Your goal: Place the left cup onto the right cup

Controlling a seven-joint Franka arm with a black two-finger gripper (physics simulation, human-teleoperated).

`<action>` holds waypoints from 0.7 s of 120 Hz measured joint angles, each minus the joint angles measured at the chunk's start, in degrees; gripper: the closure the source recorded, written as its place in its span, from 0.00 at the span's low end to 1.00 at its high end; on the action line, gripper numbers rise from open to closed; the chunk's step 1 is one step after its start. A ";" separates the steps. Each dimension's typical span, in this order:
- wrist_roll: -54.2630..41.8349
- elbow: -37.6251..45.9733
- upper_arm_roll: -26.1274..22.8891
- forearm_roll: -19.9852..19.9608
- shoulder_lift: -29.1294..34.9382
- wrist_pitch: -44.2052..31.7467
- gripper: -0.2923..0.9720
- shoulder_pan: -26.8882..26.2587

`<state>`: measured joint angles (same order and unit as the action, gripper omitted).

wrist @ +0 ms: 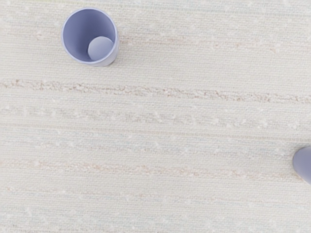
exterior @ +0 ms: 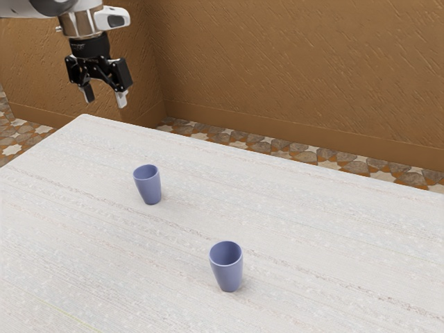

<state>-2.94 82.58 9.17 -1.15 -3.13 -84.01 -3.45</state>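
Two blue-purple cups stand upright on the pale table [exterior: 312,222]. One cup [exterior: 147,184] is toward the exterior view's left and farther back; the other cup [exterior: 227,266] is nearer the front and to the right. My black gripper [exterior: 104,95] hangs high above the table's far left corner, open, with nothing between its fingers. It is well up and to the left of both cups. In the wrist view one cup [wrist: 90,36] is seen from above, showing its hollow inside. A sliver of the second cup [wrist: 303,164] shows at the frame edge.
A brown wall [exterior: 291,62] stands behind the table, with patterned floor tiles [exterior: 291,149] along its base. The table's far edge runs diagonally below the gripper.
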 joint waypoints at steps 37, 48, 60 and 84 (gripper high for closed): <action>-0.01 0.27 0.32 0.08 0.01 -0.28 0.23 -0.20; 0.02 0.67 1.09 0.24 -0.10 -0.55 0.23 -0.58; 0.00 1.44 2.13 0.37 -0.30 -1.03 0.23 -0.49; -0.13 4.12 4.24 0.48 -0.38 -2.46 0.23 0.25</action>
<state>-3.07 86.70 13.41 -0.68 -3.51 -86.47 -3.20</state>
